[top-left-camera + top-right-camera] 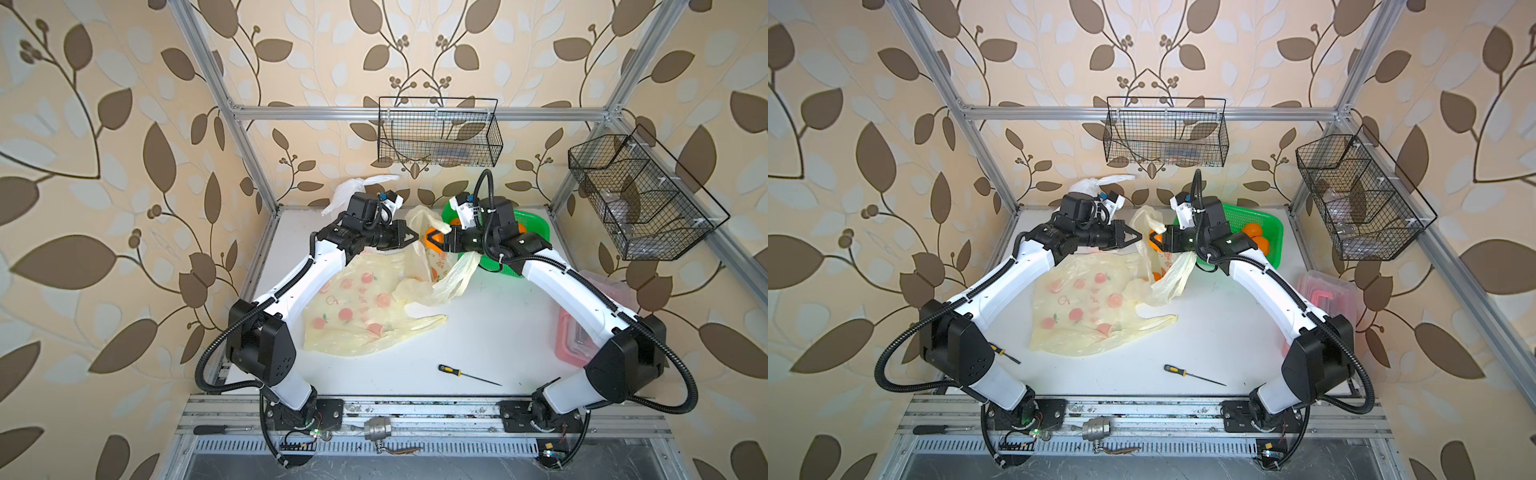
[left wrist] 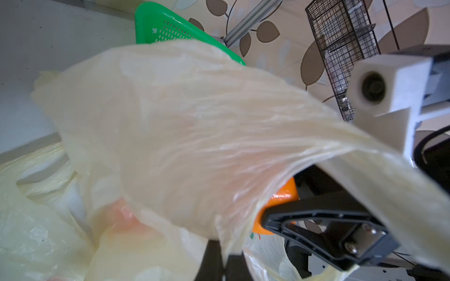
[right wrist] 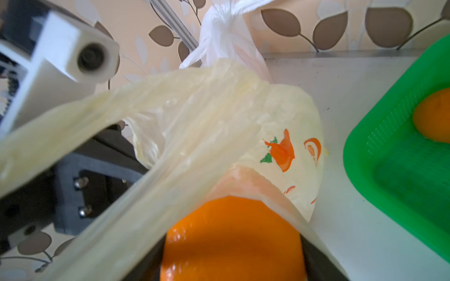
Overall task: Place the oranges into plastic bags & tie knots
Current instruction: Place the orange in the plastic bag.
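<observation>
Fingers (image 2: 210, 262) of the left gripper (image 1: 415, 236) are pinched on the rim of a pale yellow, fruit-printed plastic bag (image 1: 417, 253) at far centre. The right gripper (image 1: 430, 243) spreads wide around a small round orange (image 3: 231, 238), gripping it at the bag's mouth. To the right, a green mesh basket (image 1: 1274, 243) holds more oranges (image 1: 1252, 229). Nearer left lies a second printed yellow bag (image 1: 353, 307). A knotted white bag (image 1: 1086, 187) stands far left.

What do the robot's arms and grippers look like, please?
The left arm and right arm have white links, black joint housings and black corrugated cable hoses. The left gripper and right gripper are black, with triangular open-frame fingers; white camera blocks sit at the wrists.
</observation>
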Controlling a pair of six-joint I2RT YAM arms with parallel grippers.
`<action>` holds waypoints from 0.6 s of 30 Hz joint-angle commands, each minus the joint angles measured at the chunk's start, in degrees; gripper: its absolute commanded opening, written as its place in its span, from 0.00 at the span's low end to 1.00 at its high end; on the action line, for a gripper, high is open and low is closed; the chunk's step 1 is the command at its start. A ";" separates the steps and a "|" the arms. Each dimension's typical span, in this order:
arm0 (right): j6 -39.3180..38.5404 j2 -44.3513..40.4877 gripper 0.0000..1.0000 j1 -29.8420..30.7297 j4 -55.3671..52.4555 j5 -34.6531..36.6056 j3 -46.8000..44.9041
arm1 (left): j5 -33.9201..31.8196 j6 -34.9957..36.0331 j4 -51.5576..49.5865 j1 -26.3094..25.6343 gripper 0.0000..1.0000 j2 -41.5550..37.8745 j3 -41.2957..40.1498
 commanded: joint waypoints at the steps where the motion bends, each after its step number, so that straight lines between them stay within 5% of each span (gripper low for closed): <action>1: -1.19 -2.70 1.00 1.27 0.86 0.73 0.21 | -4.03 0.93 0.40 0.26 0.00 -3.31 -0.44; 6: -4.75 -10.37 1.00 1.31 2.69 0.56 -4.40 | -4.72 -1.85 2.48 2.32 0.00 -3.95 -2.55; 9: -7.22 -15.87 0.99 0.88 2.88 6.61 -8.76 | -6.13 -2.43 2.67 2.89 0.00 -4.28 -3.10; 14: -6.87 -22.68 0.98 -4.71 5.29 15.46 -18.45 | -8.97 -4.80 3.47 5.25 0.00 -4.93 -4.78; 18: -4.14 -22.94 0.98 -9.65 9.52 15.70 -23.61 | -9.73 -5.03 3.04 6.39 0.00 -4.79 -4.87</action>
